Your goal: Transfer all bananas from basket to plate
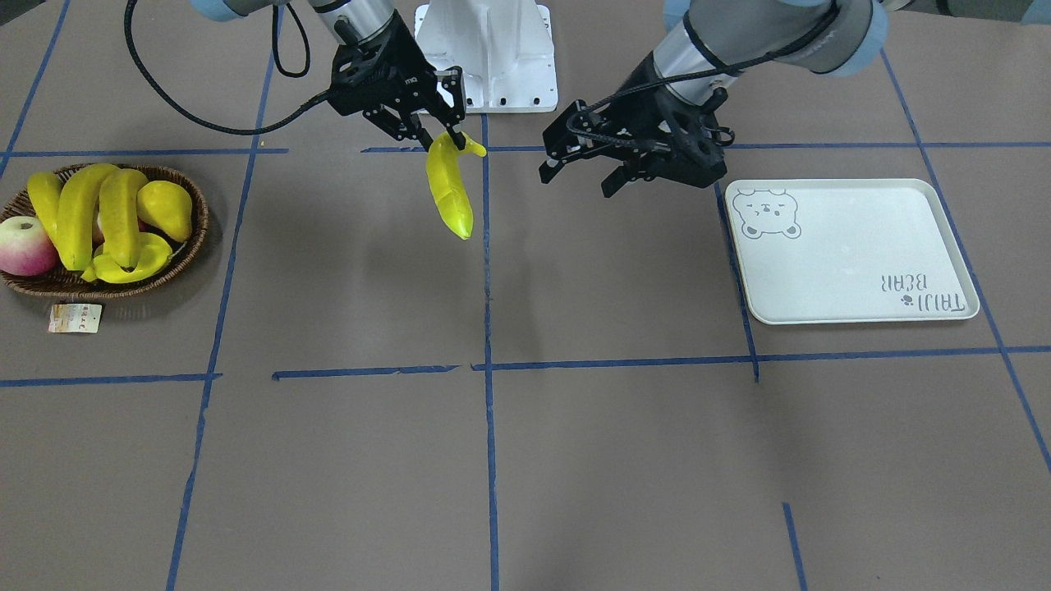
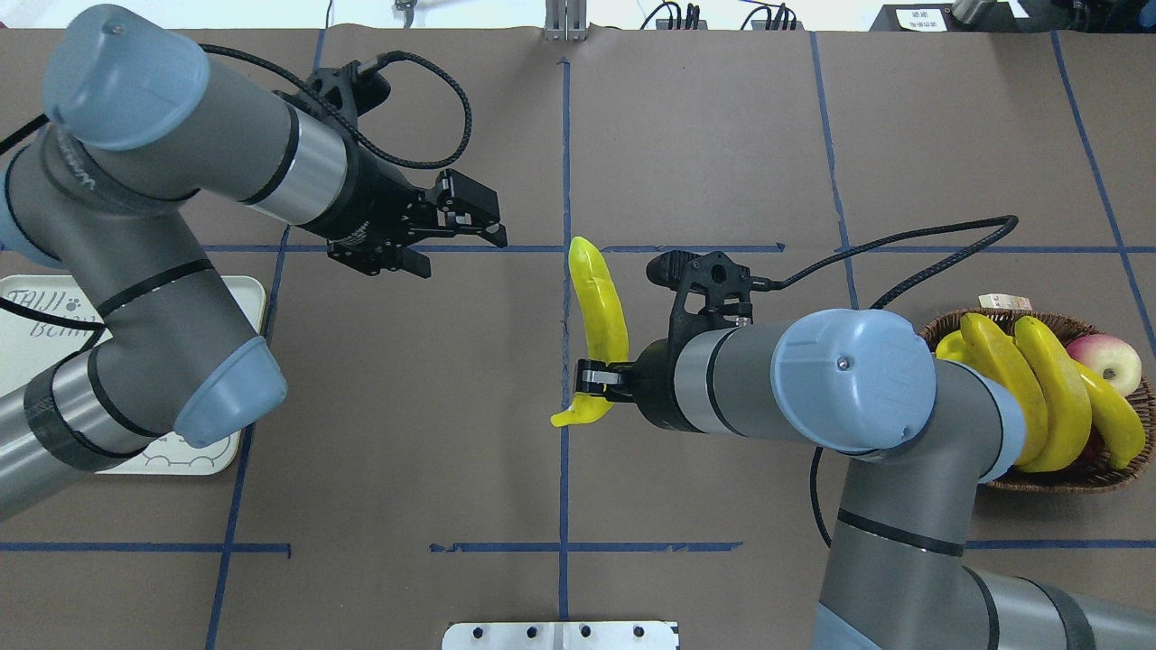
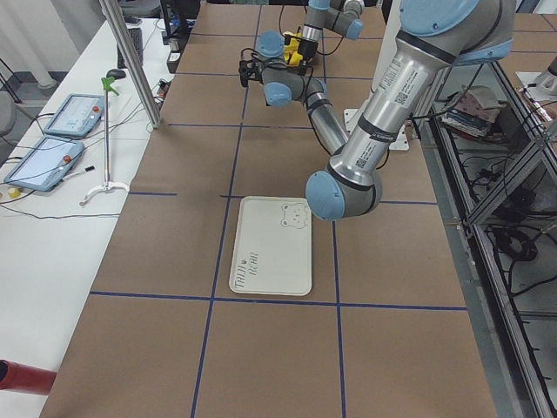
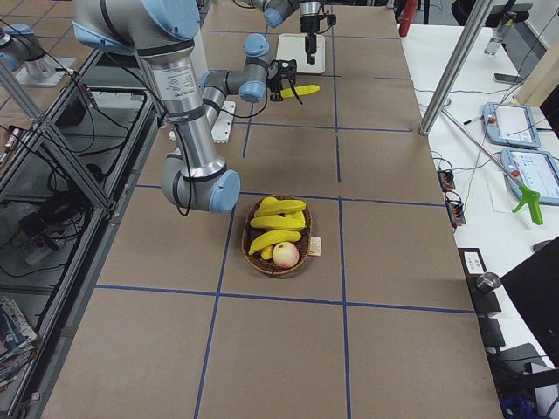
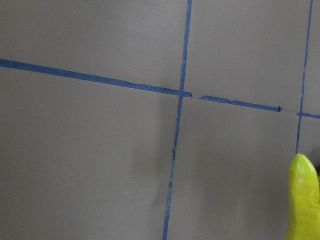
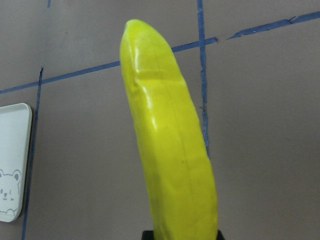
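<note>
The brown table (image 1: 575,460), crossed by blue tape lines, carries everything. Two arms reach over it, the left arm (image 2: 181,171) and the right arm (image 2: 849,388). One plate (image 1: 854,254), a pale rectangular tray with a bear face and lettering, lies flat toward the table's end on the robot's left. One round wicker basket (image 1: 194,234) sits toward the opposite end, well apart from the plate. The left gripper (image 1: 577,182) hangs above the table between the plate and the table's middle, its fingers released and spread with nothing between them. The right gripper (image 1: 439,138) is over the table's middle, its fingers clenched on the stem end of the held banana (image 1: 450,193), which is lifted off the table and sticks out toward the edge far from the robot. That makes four of the fruit: this one in the air and three bananas (image 1: 78,215) lying side by side in the basket. With them in the basket are one apple (image 1: 25,246), one pear (image 1: 167,209) and one starfruit (image 1: 135,267). One paper tag (image 1: 75,318) lies on the table just beside the basket.
</note>
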Robot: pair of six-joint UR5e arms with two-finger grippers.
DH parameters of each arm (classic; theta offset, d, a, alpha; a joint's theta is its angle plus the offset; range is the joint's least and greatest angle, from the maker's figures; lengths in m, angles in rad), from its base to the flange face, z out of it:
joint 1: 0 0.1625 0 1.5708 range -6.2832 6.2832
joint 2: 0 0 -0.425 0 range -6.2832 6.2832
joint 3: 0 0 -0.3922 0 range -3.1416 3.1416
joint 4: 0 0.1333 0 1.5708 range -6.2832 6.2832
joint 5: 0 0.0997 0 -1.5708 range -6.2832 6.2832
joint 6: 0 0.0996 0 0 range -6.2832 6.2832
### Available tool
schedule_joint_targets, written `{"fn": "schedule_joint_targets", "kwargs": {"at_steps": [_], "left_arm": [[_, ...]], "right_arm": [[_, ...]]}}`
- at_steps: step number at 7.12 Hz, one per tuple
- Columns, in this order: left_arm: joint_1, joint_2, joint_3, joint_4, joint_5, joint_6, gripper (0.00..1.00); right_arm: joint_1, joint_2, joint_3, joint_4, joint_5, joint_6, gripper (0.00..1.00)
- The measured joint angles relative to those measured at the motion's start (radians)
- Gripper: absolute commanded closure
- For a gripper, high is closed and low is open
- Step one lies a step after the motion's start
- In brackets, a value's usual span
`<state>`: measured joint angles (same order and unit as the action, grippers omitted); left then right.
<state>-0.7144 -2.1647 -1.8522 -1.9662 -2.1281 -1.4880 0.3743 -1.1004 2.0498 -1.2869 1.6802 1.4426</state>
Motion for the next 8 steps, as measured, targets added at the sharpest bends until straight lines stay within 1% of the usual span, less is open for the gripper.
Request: {"fn": "schedule_joint_targets", "kwargs": {"at_steps": [1, 2, 3, 5, 6, 7, 8], "left_arm": [[0.03, -0.022, 0.007, 0.0, 0.046, -0.026, 0.01], [0.052, -0.036, 0.01, 0.0, 0.077, -0.044, 0.04], [0.065, -0.044, 0.013, 0.0, 0.092, -0.057, 0.05], [0.084, -0.074, 0.057, -0.002, 0.103, -0.083, 0.1], [0.092, -0.087, 0.073, -0.002, 0.108, -0.09, 0.19], [0.097, -0.093, 0.08, -0.002, 0.111, -0.102, 0.32], [0.101, -0.095, 0.082, -0.003, 0.113, -0.116, 0.4]], "right_arm": [[-0.006, 0.017, -0.009, 0.0, -0.01, 0.001, 0.98], [-0.01, 0.028, -0.014, 0.0, -0.018, 0.002, 0.98], [-0.013, 0.034, -0.016, 0.0, -0.024, 0.007, 0.98], [-0.016, 0.046, -0.016, 0.0, -0.028, 0.022, 0.98], [-0.02, 0.05, -0.017, 0.0, -0.034, 0.025, 0.98], [-0.027, 0.052, -0.017, 0.001, -0.047, 0.026, 0.98], [-0.032, 0.052, -0.017, 0.001, -0.056, 0.027, 0.98]]}}
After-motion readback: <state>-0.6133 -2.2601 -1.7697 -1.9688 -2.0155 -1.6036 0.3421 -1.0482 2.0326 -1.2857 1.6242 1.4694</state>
